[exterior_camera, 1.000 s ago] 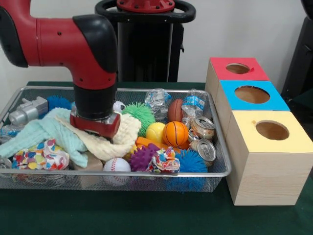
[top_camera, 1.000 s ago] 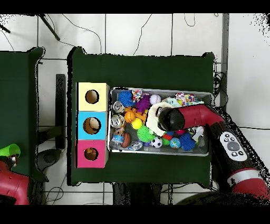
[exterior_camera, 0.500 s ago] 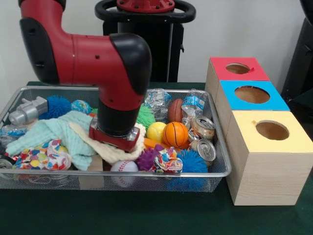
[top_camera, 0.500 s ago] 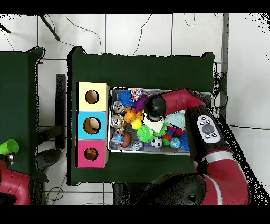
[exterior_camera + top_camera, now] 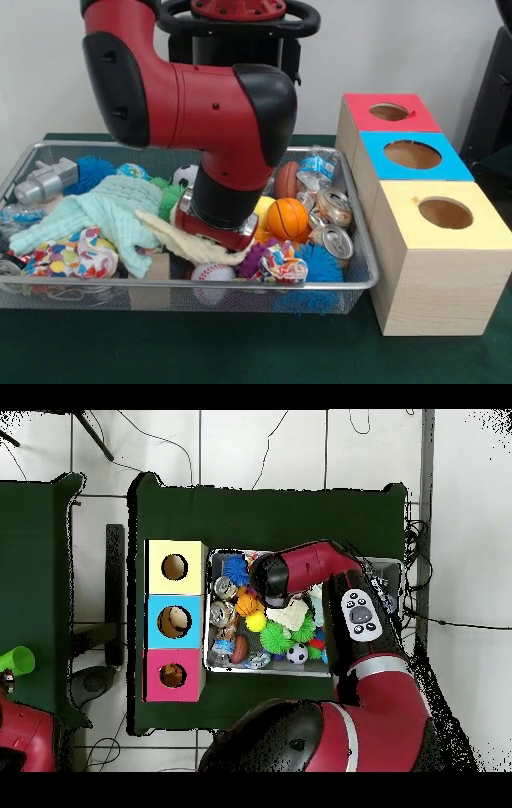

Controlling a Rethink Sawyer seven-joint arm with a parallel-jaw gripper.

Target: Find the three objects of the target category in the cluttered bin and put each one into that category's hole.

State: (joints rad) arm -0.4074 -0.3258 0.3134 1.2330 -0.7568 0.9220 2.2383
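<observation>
I read this as the search-and-pick step: the arm's wrist is sunk into the middle of the wire bin, and the gripper sits low among the clutter at the centre of the front view, its fingers hidden behind the wrist and a cream cloth, so I cannot tell whether it is apart, together, or clamped on anything. I don't know which category is wanted; the candidates I can see are balls, with an orange basketball just right of the wrist and a white baseball at the lower rim, and drink cans stacked at the bin's right end, nearest the boxes. My guess is the next move keeps the gripper low, pushing the cream cloth further right, and only later comes a carry to the right of the frame. There three wooden boxes stand in a row touching each other: the yellow-topped box lowest in the frame, the blue-topped box in the middle, the red-topped box uppermost, each with a round hole. Everything rests on a dark green table cover; in the overhead view a second green table sits at the left, over a pale tiled floor with cables trailing.
</observation>
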